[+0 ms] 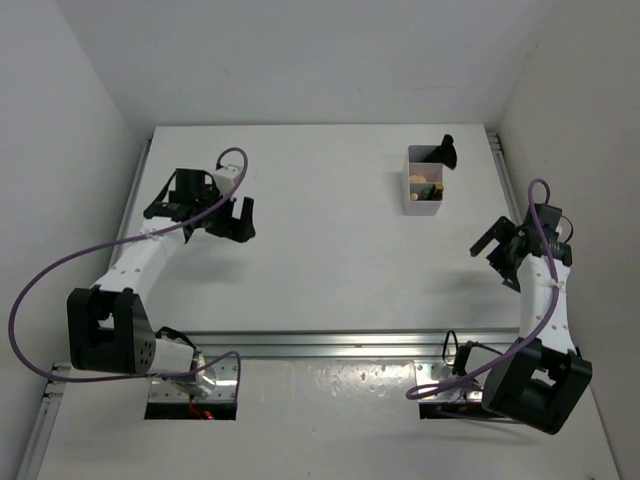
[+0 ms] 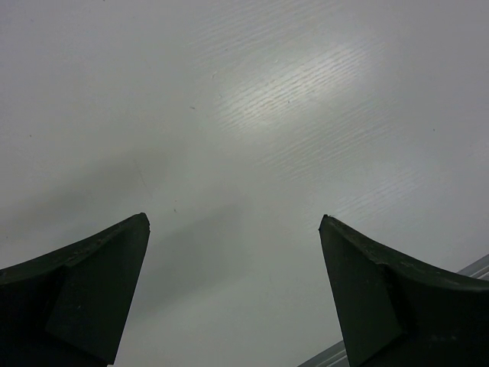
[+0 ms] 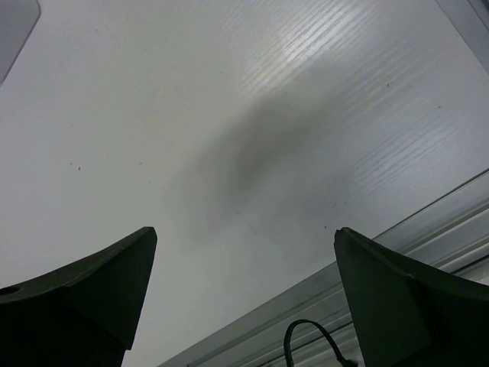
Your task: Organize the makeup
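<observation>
The makeup sits inside the translucent white two-compartment box [image 1: 424, 193] at the back right of the table. A black fluffy brush head [image 1: 449, 153] sticks out of its far compartment. Peach sponges [image 1: 420, 181] and a small green item [image 1: 436, 186] show in its near compartment. Other items are too small to tell. My left gripper [image 1: 241, 219] is open and empty over the left part of the table; its wrist view shows only bare table between the fingers [image 2: 92, 283]. My right gripper [image 1: 487, 243] is open and empty at the right, near of the box.
A metal rail [image 1: 330, 345] runs along the table's near edge; it shows in the right wrist view [image 3: 321, 306] with a black cable loop [image 3: 306, 340]. White walls close in the left, back and right sides. A corner of the box shows top left [image 3: 15, 23].
</observation>
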Controlling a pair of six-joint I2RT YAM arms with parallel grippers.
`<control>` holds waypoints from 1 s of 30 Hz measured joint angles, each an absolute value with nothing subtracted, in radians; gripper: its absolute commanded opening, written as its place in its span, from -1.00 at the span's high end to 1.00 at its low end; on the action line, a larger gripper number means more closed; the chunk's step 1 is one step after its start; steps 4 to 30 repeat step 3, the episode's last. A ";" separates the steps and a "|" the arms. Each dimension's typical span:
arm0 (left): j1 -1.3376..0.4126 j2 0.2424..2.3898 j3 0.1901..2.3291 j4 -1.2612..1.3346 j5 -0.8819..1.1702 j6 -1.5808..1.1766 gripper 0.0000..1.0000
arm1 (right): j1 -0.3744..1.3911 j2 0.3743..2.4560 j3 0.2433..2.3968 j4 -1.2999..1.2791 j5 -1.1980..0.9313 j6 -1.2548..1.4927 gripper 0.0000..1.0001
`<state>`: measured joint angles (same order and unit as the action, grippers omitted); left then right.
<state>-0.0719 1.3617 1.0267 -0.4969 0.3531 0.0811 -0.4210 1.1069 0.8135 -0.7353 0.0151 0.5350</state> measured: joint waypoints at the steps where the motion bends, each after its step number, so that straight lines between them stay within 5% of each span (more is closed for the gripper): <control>1: -0.072 1.360 1.023 -0.497 0.354 0.080 -1.00 | -0.421 1.107 0.813 -0.735 0.013 0.535 -1.00; 30: -0.072 1.357 1.023 -0.497 0.356 0.077 -1.00 | -0.421 1.107 0.813 -0.735 0.004 0.536 -1.00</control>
